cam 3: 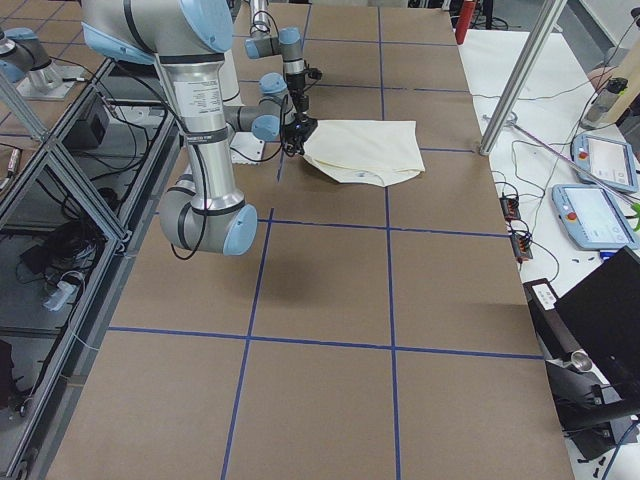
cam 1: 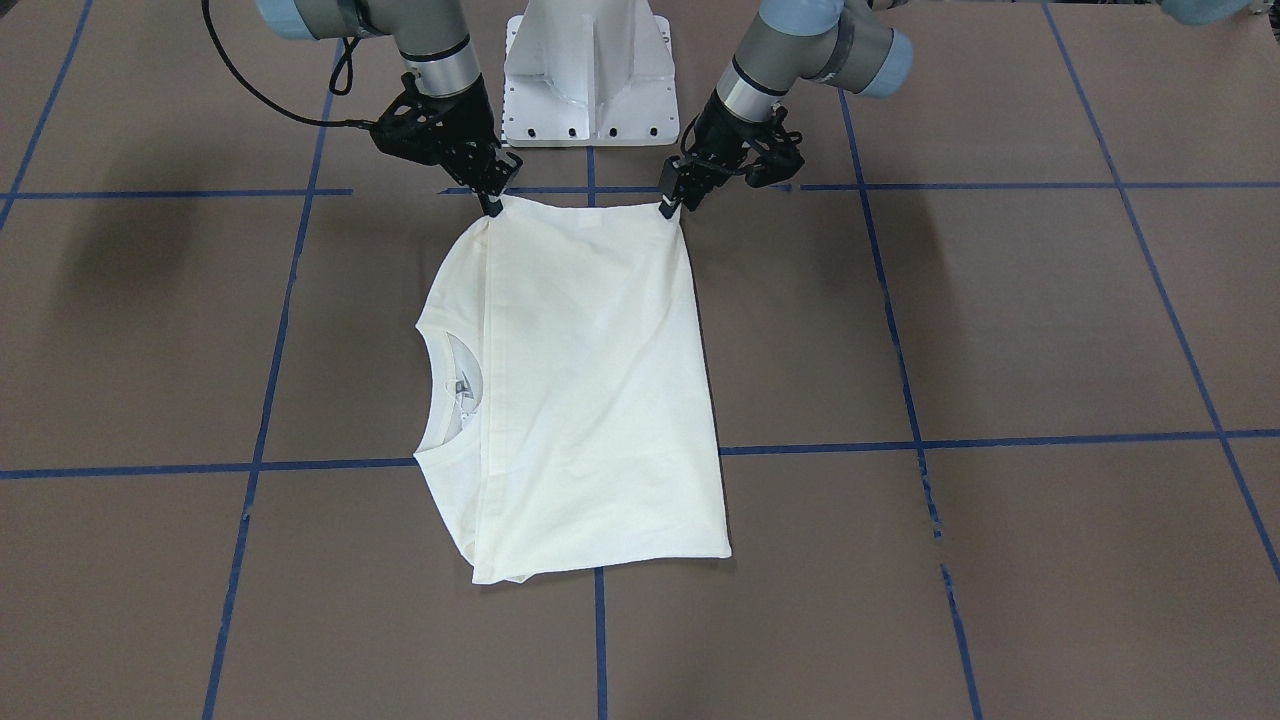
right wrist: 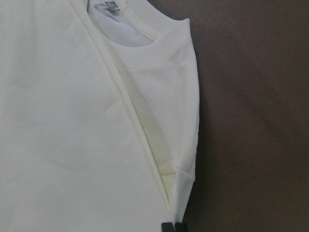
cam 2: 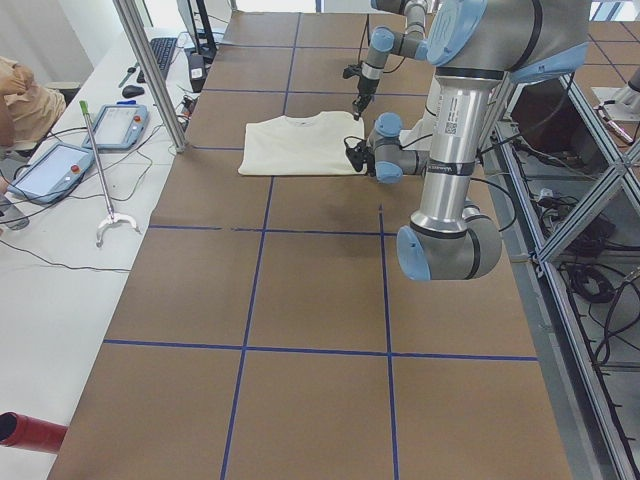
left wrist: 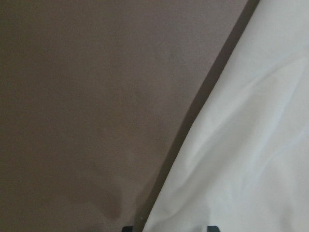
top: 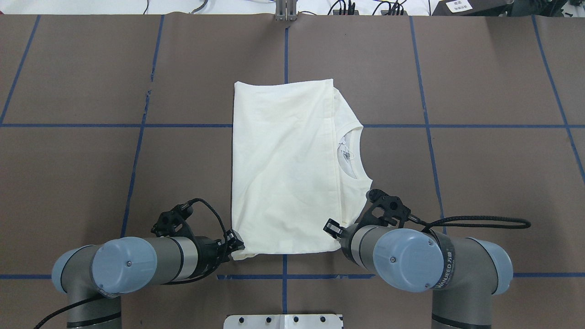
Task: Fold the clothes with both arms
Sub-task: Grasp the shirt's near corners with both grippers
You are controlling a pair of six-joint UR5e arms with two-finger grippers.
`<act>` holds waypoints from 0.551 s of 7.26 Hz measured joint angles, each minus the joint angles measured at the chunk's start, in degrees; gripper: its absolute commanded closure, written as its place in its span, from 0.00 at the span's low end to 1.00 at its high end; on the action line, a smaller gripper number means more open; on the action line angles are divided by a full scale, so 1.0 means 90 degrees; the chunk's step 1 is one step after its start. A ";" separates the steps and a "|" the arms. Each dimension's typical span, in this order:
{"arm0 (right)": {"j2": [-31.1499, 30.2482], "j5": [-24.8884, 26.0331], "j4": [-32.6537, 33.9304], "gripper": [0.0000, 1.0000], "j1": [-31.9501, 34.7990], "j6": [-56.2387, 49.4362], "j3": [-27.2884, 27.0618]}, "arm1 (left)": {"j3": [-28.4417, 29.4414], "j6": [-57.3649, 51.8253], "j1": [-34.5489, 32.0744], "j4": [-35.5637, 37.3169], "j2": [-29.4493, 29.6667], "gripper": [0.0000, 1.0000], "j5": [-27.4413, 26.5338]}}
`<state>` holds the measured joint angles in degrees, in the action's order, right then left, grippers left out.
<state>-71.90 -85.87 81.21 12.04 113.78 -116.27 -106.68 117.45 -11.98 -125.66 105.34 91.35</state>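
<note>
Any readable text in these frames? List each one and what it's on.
"WANJEED", then characters I can't make out: dark band on the right arm.
Neck label inside the shirt: grey marks, too blurred to read.
White label at the overhead view's top right: too small to read.
Sticker on the left arm: too small to read.
Shirt's upper side: plain, no print in view.

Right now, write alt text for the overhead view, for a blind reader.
A cream T-shirt lies folded, plain side up, collar to the right, on a blue-gridded brown table. The left hand and right hand sit at its two near corners.
</note>
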 measured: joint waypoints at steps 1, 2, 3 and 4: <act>-0.0002 0.0000 0.0000 1.00 0.0004 0.0000 -0.0006 | 0.0039 -0.0002 0.0003 0.0004 0.0006 1.00 -0.0003; -0.0002 0.0000 0.0000 1.00 0.0007 -0.0003 -0.0009 | 0.0059 0.0000 0.0013 0.0006 0.0017 1.00 -0.0003; 0.0000 0.0000 0.0000 1.00 0.0006 -0.0005 -0.0011 | 0.0060 0.0004 0.0027 0.0007 0.0023 1.00 -0.0004; 0.0003 0.0000 0.0000 1.00 0.0000 -0.0003 -0.0014 | 0.0008 0.0008 0.0033 0.0008 0.0024 1.00 -0.0001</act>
<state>-71.87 -85.87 81.21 12.04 113.75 -116.39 -106.60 117.53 -11.69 -125.60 105.55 91.34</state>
